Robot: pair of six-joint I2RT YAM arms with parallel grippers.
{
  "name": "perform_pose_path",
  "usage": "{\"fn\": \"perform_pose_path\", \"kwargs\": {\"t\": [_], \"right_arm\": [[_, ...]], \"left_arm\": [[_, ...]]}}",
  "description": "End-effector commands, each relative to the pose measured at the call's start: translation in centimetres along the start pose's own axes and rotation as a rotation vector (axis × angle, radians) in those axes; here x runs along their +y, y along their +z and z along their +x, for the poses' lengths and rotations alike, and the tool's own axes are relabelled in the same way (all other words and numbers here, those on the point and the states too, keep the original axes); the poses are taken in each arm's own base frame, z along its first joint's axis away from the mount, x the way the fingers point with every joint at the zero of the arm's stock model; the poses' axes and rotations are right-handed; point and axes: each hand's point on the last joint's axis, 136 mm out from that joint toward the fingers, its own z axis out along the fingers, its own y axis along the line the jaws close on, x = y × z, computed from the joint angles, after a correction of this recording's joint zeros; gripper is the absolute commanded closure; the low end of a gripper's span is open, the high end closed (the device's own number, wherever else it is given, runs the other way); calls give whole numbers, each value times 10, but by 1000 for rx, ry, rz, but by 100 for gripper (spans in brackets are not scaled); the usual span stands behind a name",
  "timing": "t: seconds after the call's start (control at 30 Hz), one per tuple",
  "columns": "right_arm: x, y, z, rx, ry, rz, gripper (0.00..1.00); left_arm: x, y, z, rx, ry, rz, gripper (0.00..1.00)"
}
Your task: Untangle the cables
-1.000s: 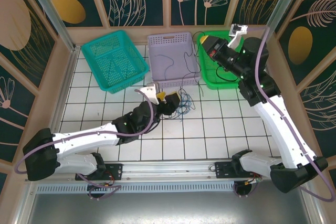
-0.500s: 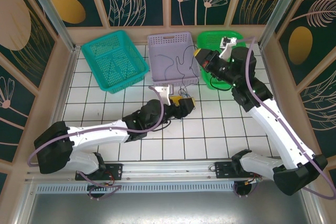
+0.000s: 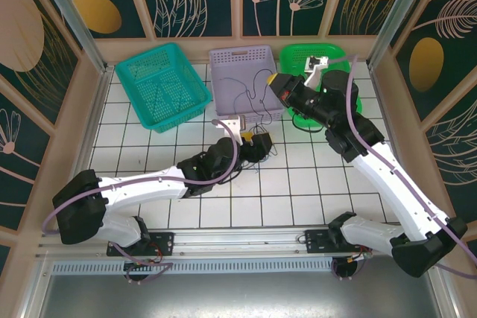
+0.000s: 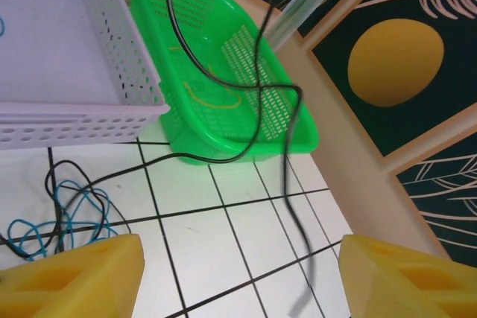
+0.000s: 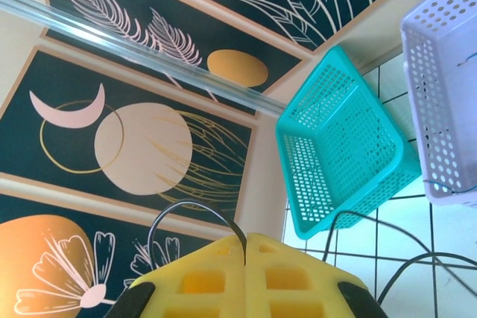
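Observation:
My right gripper point(image 3: 279, 80) hangs over the right rim of the lilac basket point(image 3: 223, 61). In the right wrist view its yellow fingers point(image 5: 201, 281) are shut on a thin black cable point(image 5: 240, 237) that loops up out of the seam. That black cable point(image 4: 257, 72) droops in front of the green basket point(image 4: 223, 57) towards a small tangle of blue and black strands point(image 4: 59, 217) on the tiles. My left gripper point(image 3: 261, 143) hovers well above the tangle, its jaws open point(image 4: 238, 281), and the black cable's loose end dangles between its fingers.
A teal basket point(image 3: 160, 83) stands at the back left, the lilac one in the middle and the green basket point(image 3: 298, 57) at the back right. A thin yellowish strand point(image 4: 216, 100) lies inside the green basket. Wooden walls ring the white tiled floor point(image 3: 298, 184).
My right gripper has swung left and lower, from above the green basket to the lilac basket's right rim, carrying the black cable. My left gripper has moved a little to the right.

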Motion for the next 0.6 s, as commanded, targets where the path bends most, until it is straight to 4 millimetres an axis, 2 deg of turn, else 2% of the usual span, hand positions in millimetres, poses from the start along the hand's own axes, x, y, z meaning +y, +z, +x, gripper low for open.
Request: {"fn": "perform_pose_path", "kwargs": {"t": [0.0, 0.13, 0.3, 0.37, 0.4, 0.57], "right_arm": [[12, -8, -3, -26, 0, -40, 100], [11, -7, -2, -25, 6, -42, 100], [10, -6, -1, -25, 5, -42, 100], [8, -6, -1, -25, 3, -37, 100], [7, -6, -1, -28, -1, -31, 100], [-8, -2, -7, -37, -30, 7, 100]], "left_arm": [[-1, 4, -11, -39, 23, -18, 34], [-2, 7, -12, -45, 31, -14, 44], [0, 4, -19, -71, 26, -26, 66], [-2, 0, -23, -83, 24, -18, 93], [-3, -3, -26, -87, 21, -14, 100], [-15, -25, -44, -85, -6, 22, 100]]}}
